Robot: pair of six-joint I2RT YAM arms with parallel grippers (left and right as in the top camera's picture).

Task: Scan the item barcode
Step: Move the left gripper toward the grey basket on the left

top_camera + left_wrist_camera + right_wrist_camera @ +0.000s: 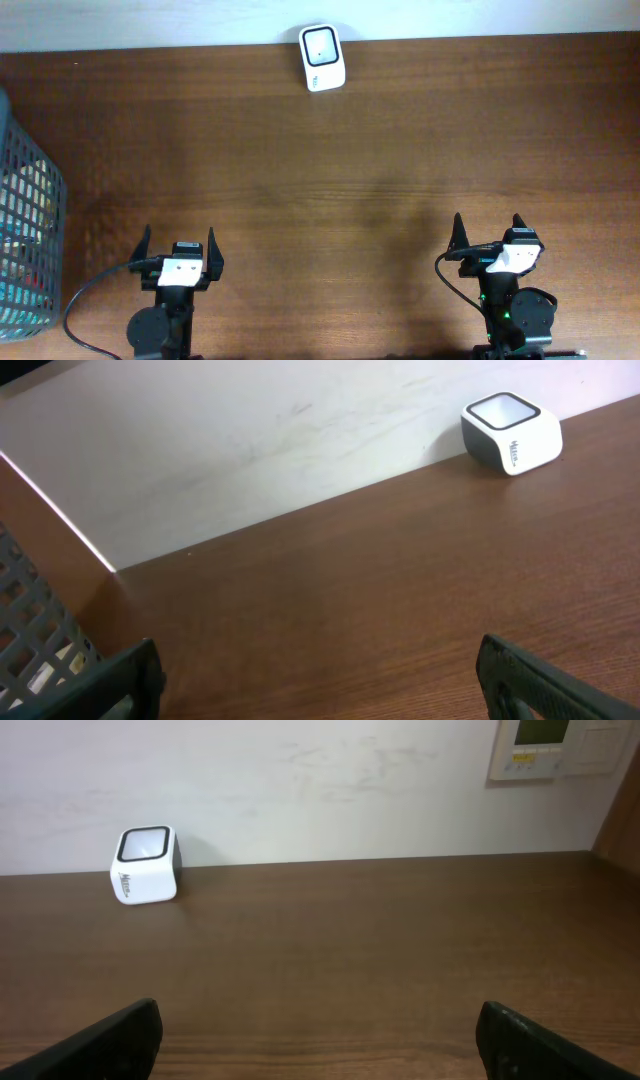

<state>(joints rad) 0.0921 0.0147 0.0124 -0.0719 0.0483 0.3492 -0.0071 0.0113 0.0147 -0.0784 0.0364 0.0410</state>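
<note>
A white barcode scanner [322,58] with a dark-rimmed window stands at the table's far edge by the wall; it also shows in the left wrist view as the scanner [511,432] and in the right wrist view as the scanner [146,865]. My left gripper [177,247] rests open at the near left, nothing between its fingers. At the near right my right gripper [488,231] is likewise open and empty. No separate item lies on the table; items sit inside the basket, where they are hard to tell apart.
A grey-blue mesh basket [28,235] with colourful contents stands at the left edge, its wall showing in the left wrist view [45,635]. A wall panel [556,745] hangs at the back right. Cables trail from both grippers.
</note>
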